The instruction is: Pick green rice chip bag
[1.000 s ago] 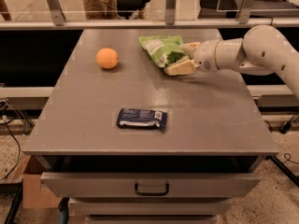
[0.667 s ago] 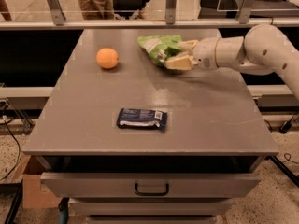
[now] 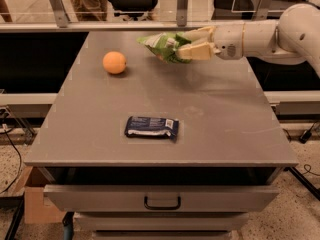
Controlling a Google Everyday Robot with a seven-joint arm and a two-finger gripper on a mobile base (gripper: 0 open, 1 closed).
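Note:
The green rice chip bag point(image 3: 162, 45) is a crumpled light-green foil bag, held up off the grey table point(image 3: 220, 109) near its far edge, right of centre. My gripper point(image 3: 190, 43) comes in from the right on a white arm, and its cream fingers point(image 3: 196, 52) are shut on the bag's right end. The bag sticks out to the left of the fingers, clear of the tabletop.
An orange point(image 3: 114, 62) sits on the table at the far left. A flat dark-blue packet point(image 3: 151, 127) lies near the front middle. A drawer with a handle point(image 3: 162, 203) is below the front edge. A metal rail point(image 3: 100, 26) runs behind the table.
The gripper has lifted the bag off the tabletop and carried it slightly up and back. The orange and blue packet have not moved.

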